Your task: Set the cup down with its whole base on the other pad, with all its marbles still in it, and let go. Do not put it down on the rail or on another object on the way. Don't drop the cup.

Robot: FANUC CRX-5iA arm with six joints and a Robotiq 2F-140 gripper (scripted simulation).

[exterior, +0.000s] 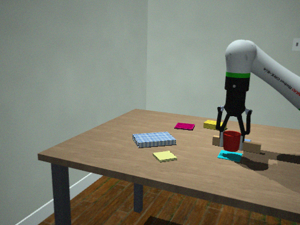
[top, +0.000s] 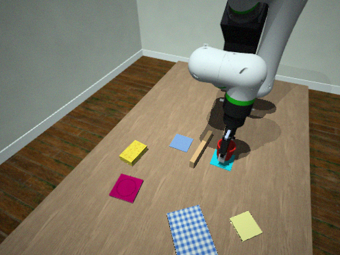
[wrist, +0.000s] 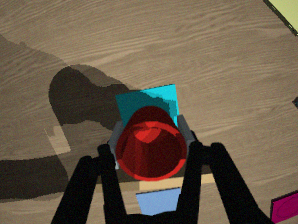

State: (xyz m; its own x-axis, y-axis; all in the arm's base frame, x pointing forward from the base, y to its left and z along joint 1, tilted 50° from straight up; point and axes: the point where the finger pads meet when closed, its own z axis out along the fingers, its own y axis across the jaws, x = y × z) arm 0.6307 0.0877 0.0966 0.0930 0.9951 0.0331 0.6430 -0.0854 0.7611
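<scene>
My gripper (exterior: 232, 142) is shut on the red cup (exterior: 231, 141) and holds it upright a little above the cyan pad (exterior: 230, 155). In the top view the cup (top: 228, 149) hangs over the cyan pad (top: 221, 162), right of the wooden rail (top: 201, 149). The light blue pad (top: 181, 142) lies on the far side of the rail. In the wrist view the cup (wrist: 150, 144) sits between my fingers over the cyan pad (wrist: 149, 102), with the light blue pad (wrist: 158, 201) below. No marbles are visible inside the cup.
A yellow sponge (top: 133, 151), a magenta pad (top: 126, 187), a blue checked cloth (top: 190, 230) and a pale yellow pad (top: 245, 225) lie on the table to the left and front. The arm's shadow falls behind the cup.
</scene>
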